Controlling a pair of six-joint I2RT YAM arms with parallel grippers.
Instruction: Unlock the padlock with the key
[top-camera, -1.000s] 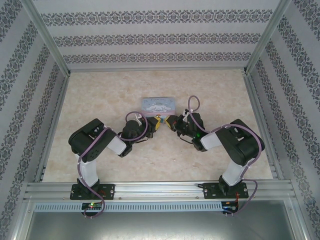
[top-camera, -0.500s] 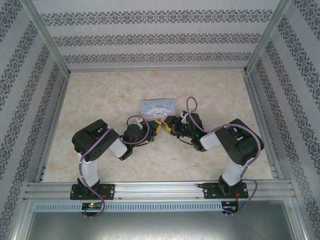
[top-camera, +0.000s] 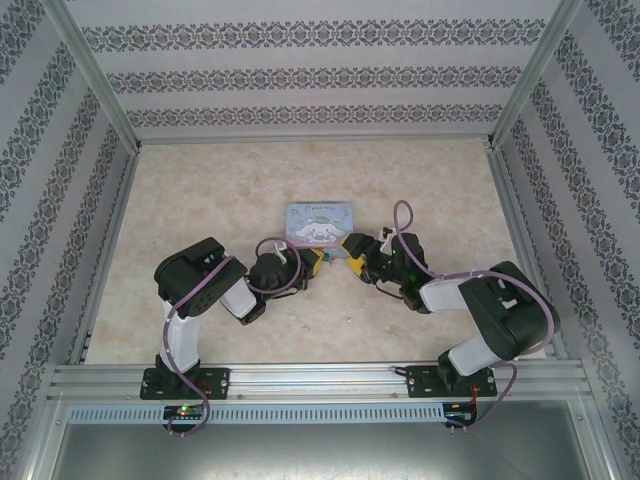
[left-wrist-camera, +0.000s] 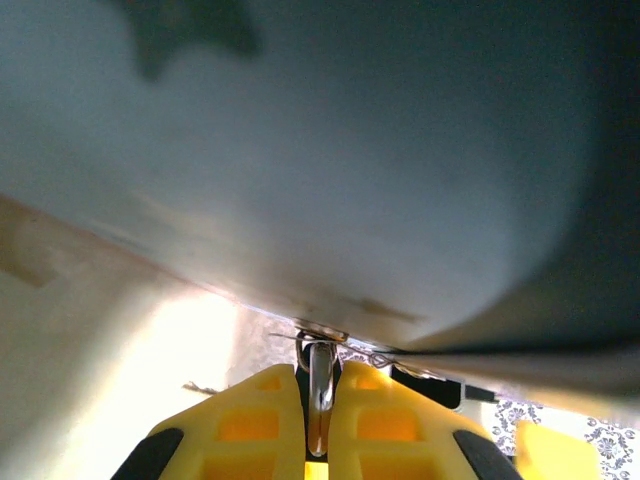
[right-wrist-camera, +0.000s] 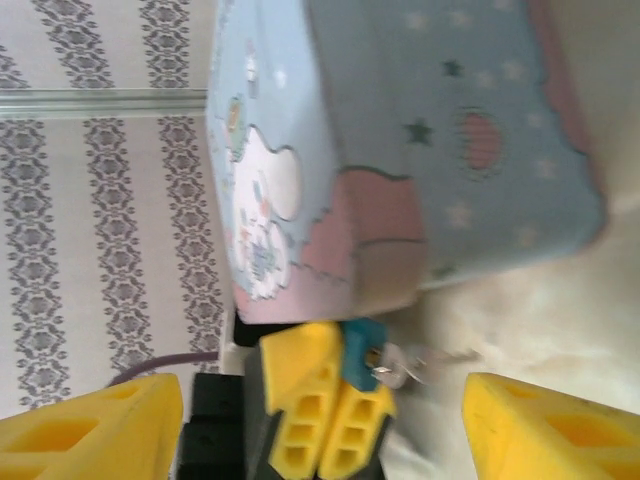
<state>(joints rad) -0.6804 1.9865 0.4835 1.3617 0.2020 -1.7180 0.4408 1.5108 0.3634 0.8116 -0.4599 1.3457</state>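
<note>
1. A pale marbled worktop (top-camera: 200, 200) sits inside patterned walls, with two black robot arms bolted at its near edge.
2. A pastel-blue cartoon tin (top-camera: 320, 222) lies near the middle of the worktop, and both arms reach in towards its near side.
3. The left pincer (top-camera: 312, 262) is pressed together on the padlock (right-wrist-camera: 360, 345), a tiny teal block. It holds the padlock just beside the tin's near edge.
4. In the left wrist view, a thin shiny metal bar (left-wrist-camera: 320, 385) is clamped between this pincer's yellow fingers (left-wrist-camera: 250, 425), close under the tin.
5. The key (right-wrist-camera: 392, 372), a small grey metal piece, juts from the padlock's side. I cannot tell how deep it sits.
6. The right pincer (top-camera: 352, 252) is spread wide and grips nothing. Its yellow fingers (right-wrist-camera: 90, 430) stand apart on either side of the padlock and key.
</note>
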